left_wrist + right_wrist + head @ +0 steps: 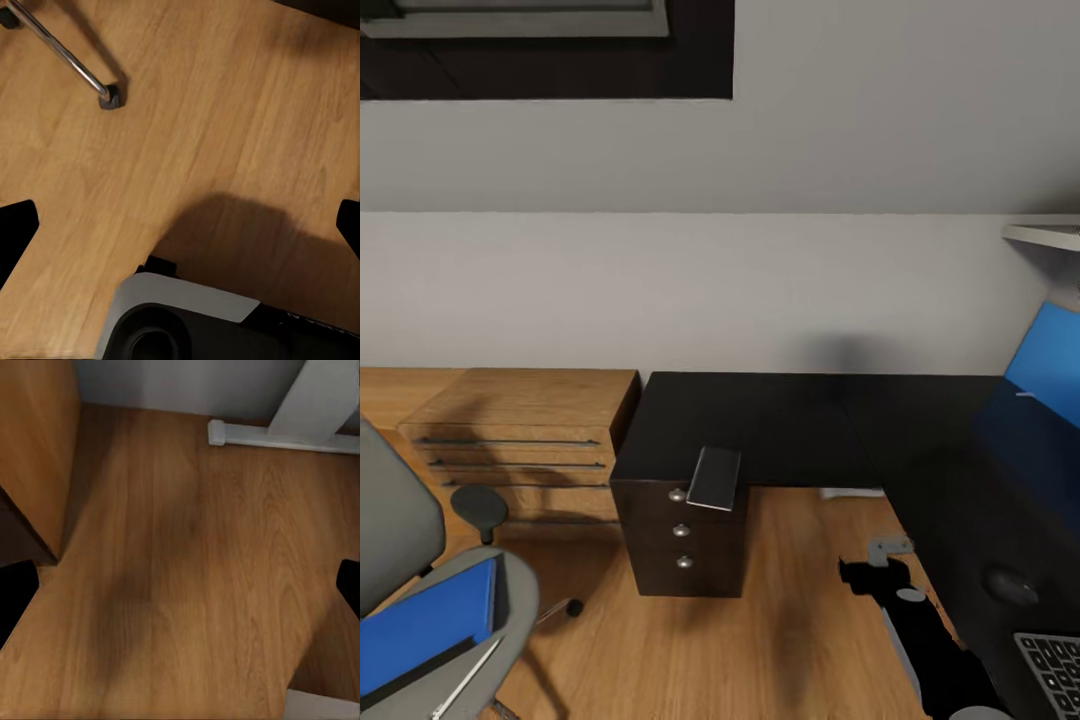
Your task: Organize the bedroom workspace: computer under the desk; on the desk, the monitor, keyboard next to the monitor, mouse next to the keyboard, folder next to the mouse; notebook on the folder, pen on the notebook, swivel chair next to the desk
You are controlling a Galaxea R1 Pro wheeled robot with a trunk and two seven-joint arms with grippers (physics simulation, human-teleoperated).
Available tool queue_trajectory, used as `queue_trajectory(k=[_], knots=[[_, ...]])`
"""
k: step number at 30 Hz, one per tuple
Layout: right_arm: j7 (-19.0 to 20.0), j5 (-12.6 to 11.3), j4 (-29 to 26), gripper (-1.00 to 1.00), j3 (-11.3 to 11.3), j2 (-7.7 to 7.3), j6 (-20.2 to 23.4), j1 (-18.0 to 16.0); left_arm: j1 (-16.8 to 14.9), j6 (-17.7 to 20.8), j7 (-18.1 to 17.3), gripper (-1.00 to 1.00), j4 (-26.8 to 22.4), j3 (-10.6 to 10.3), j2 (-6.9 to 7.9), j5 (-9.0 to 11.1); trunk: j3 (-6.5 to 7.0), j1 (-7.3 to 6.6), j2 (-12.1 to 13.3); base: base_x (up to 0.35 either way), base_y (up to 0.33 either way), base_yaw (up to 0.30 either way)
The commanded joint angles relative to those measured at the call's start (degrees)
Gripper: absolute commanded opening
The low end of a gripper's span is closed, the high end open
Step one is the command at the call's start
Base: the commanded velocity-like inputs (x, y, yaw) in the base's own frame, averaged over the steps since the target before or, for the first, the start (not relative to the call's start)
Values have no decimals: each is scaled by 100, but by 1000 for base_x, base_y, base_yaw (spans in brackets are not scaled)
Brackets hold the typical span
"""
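Desk counter point(800, 425): glossy black L, centre to right of frame; monitor stands on it.
Swivel chair point(400, 530): lower left, apart from counter; not yet positioned.
Folder point(425, 625): blue, on chair seat, pen point(465, 680) beside; unmoved.
Keyboard point(1052, 668): lower right on counter.
Mouse point(1012, 585): just above keyboard, placed.
Fingers point(16, 229): both pairs spread wide, holding nothing.

You're in home room set up as study corner. Wood plank floor point(800, 600), plain pale wall point(760, 290). Glossy black L-shaped table point(810, 425) with knobbed drawer unit point(682, 530) stands against wall, keyboard point(1055, 665) and mouse point(1010, 585) on it. Light wooden dresser point(530, 430) just beside table. Grey swivel chair point(400, 560) nearby, blue folder point(425, 625) on its seat.
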Motion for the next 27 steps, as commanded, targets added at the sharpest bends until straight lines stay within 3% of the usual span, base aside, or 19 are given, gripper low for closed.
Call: queue_trajectory(k=[1,11,18,27], knots=[[28,60,77,100,-14,4,-89,-2,-5,-20,6,100,3,-49,4,52,-6,-3,-4,-284,178,10],[29,65,1151,100,16,15,-1252,-2,-6,-19,6,100,3,-42,4,55,-7,-3,-4,-174,125,3],[29,47,1450,100,10,101,-1578,-2,-4,-19,6,100,3,-22,8,65,-7,-3,-4,-24,18,0],[36,28,1678,100,-17,345,-1829,-2,-3,-17,6,100,3,-16,12,66,-7,-3,-4,-4,3,0]])
